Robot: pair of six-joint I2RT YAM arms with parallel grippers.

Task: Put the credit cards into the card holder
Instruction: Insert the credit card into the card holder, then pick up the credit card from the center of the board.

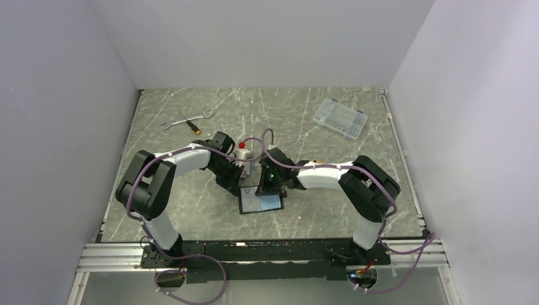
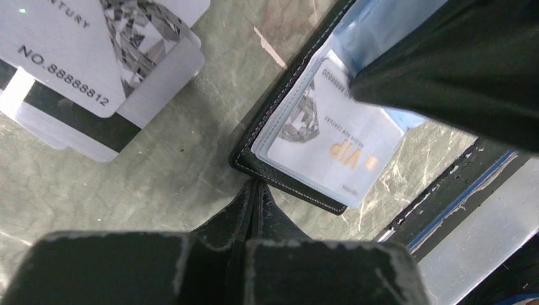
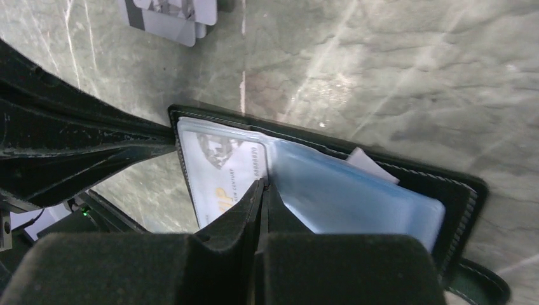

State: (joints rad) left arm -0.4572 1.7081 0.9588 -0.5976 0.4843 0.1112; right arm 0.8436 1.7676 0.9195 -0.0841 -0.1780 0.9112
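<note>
Card holder [image 1: 260, 203] lies open at desk centre, between arms: black, white stitching, pale blue sleeves inside. One credit card [image 2: 327, 143], orange "VIP" print, sits in clear sleeve. Loose credit cards [image 2: 82, 70] fanned just beyond, one showing black stripe. Left tool [image 2: 254, 190] clenched, empty, tips at holder's edge. Right tool [image 3: 264, 190] clenched, tips on sleeves, hiding part. Wrench [image 1: 203, 114], screwdriver [image 1: 194, 128], clear box [image 1: 341, 118] far back. Grey marbled desk [image 1: 318, 210], pale walls.

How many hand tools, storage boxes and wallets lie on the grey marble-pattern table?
Hand tools, a silver metal wrench and an orange-handled screwdriver: 2
Clear plastic compartment box: 1
Open black stitched wallet: 1
Total: 4
</note>
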